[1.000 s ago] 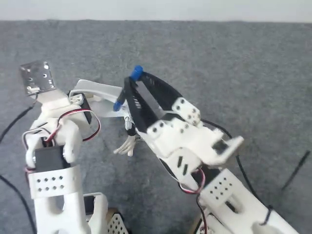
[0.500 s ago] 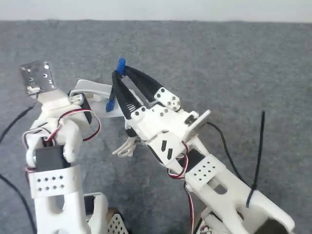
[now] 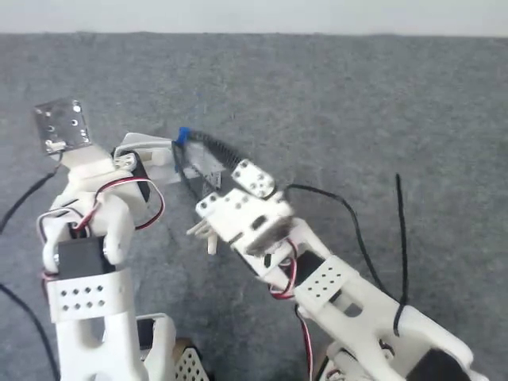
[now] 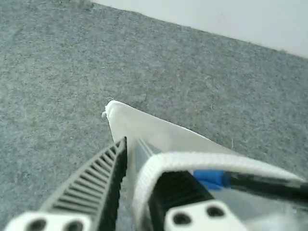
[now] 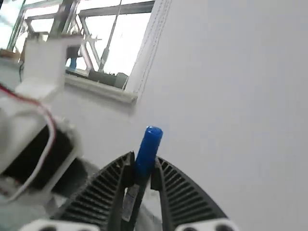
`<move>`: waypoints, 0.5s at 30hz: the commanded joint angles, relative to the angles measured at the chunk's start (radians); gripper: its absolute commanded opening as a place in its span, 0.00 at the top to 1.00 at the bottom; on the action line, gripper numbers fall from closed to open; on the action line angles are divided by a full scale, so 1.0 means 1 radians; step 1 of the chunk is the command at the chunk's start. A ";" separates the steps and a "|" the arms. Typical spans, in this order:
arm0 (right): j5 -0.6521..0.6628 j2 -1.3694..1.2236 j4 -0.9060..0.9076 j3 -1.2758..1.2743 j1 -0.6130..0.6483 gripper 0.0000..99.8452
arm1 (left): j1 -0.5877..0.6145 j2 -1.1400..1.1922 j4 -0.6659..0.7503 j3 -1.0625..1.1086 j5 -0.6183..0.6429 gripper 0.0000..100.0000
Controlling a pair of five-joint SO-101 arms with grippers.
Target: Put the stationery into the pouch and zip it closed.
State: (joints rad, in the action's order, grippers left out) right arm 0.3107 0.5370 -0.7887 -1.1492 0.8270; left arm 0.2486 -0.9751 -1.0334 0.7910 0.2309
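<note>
The pouch [image 3: 149, 148] is clear with a white zip edge and is held above the grey mat at the left. My left gripper [image 3: 155, 160] is shut on its rim, and the left wrist view shows that white edge [image 4: 159, 161] pinched between my fingers. My right gripper [image 3: 187, 155] is shut on a pen with a blue cap [image 3: 182, 136] and points toward the pouch from the right. In the left wrist view the blue cap [image 4: 211, 178] sits at the pouch mouth [image 4: 144, 130], its black barrel trailing off. The right wrist view has the pen [image 5: 148, 144] upright between the black fingers of my right gripper [image 5: 142, 166].
A small white object [image 3: 200, 231] lies on the mat, partly under the right arm. A black cable [image 3: 401, 238] loops beside that arm on the right. Open grey mat [image 3: 357, 103] stretches to the back and right.
The right gripper has swung left and down with the pen, bringing the blue cap from above the pouch to its mouth. The left arm has stayed put, holding the pouch.
</note>
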 commanded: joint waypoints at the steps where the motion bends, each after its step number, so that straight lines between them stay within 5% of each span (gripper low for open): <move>1: 0.074 0.004 0.133 0.003 0.031 0.99 | 0.002 -0.012 0.011 -0.025 -0.006 0.99; 9: 0.078 0.004 0.277 0.005 0.051 0.98 | 0.002 -0.012 0.011 -0.025 -0.006 0.99; 15: 0.075 0.019 0.355 -0.003 0.051 0.76 | 0.002 -0.012 0.011 -0.025 -0.006 0.99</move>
State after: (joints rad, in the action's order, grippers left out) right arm 0.3782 0.5585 -0.4741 -1.1462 0.8792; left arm 0.2470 -0.9751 -1.0334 0.7910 0.2309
